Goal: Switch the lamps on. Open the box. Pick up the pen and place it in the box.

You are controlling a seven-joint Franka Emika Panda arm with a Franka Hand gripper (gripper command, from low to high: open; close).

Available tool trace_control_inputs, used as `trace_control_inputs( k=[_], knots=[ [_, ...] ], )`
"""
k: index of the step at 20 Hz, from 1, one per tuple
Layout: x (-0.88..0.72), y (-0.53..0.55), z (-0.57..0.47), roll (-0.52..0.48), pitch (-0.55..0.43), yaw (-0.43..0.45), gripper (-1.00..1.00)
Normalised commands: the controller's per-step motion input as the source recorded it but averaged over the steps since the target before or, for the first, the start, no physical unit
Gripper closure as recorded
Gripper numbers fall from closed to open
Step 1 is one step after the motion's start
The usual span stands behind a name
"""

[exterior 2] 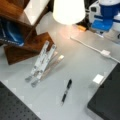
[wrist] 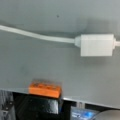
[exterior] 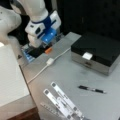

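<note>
While lying flat, pen (exterior: 91,89) points toward closed box (exterior: 96,52).

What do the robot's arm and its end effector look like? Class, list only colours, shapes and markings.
In both front views the arm has rounded, glossy white shells. A dark blue band rings the wrist, and a bright blue block sits on the white end effector housing, which has a dark round spot on its side. The fingertips are not clearly visible. No lettering can be read.
</note>
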Motion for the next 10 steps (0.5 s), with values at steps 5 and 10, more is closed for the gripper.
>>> trace_control_inputs(
  k=[5, 10],
  knots=[
    [0.66, -0.05, 0.21, 0.281, 0.306, 0.091, -1.00],
    [0.69, -0.13, 0.11, 0.425, 0.253, 0.065, -1.00]
  ],
)
